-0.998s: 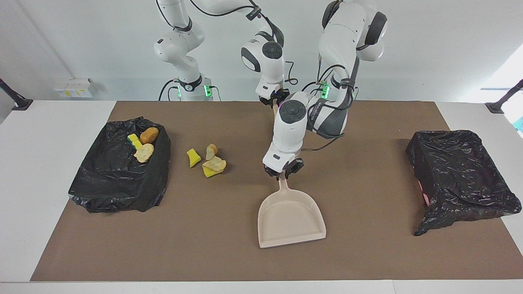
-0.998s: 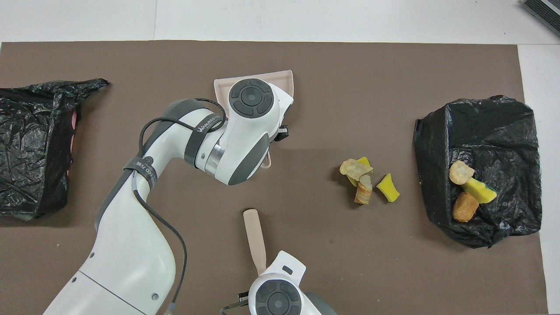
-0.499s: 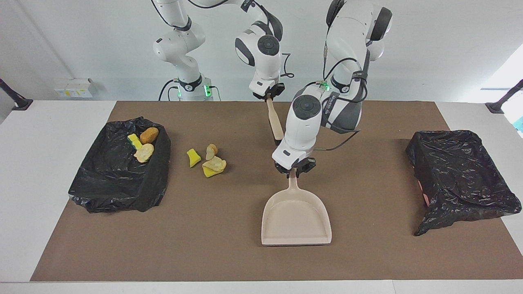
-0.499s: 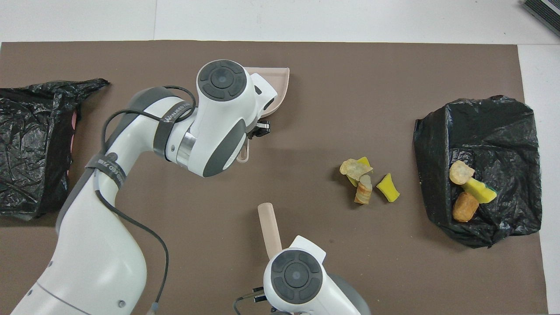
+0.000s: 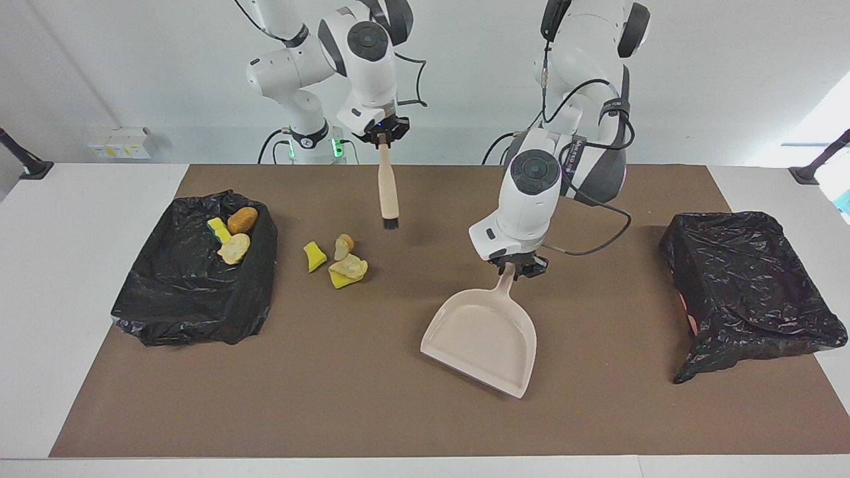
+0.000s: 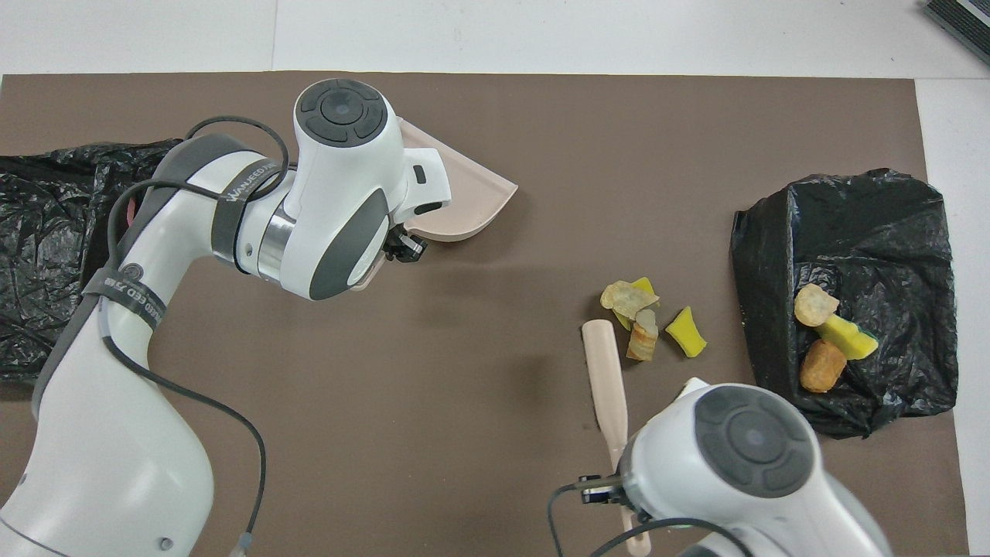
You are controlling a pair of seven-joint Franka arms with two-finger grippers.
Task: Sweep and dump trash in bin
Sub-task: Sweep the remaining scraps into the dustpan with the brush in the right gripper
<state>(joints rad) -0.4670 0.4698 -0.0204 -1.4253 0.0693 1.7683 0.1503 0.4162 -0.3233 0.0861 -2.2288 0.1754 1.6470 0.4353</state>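
From the facing view I see the black-lined bin (image 5: 192, 272) at the right arm's end of the worktop (image 5: 86, 299) holding three lumps of trash (image 5: 230, 234), while the second black-lined bin (image 5: 747, 285) at the left arm's end shows nothing inside. Four more lumps (image 5: 337, 260) lie on the brown mat (image 5: 372, 411) beside the first bin. My right pincer (image 5: 381, 137) is clenched on the brush (image 5: 388, 192), which hangs bristles-down above the mat near that pile; my left pincer (image 5: 516, 265) grips the dustpan (image 5: 481, 338) by its handle, pan tilted. From overhead, the brush (image 6: 605, 383) lies just beside the loose lumps (image 6: 646, 317), and the dustpan (image 6: 464, 205) is well apart from them. White wall at the arms' bases.
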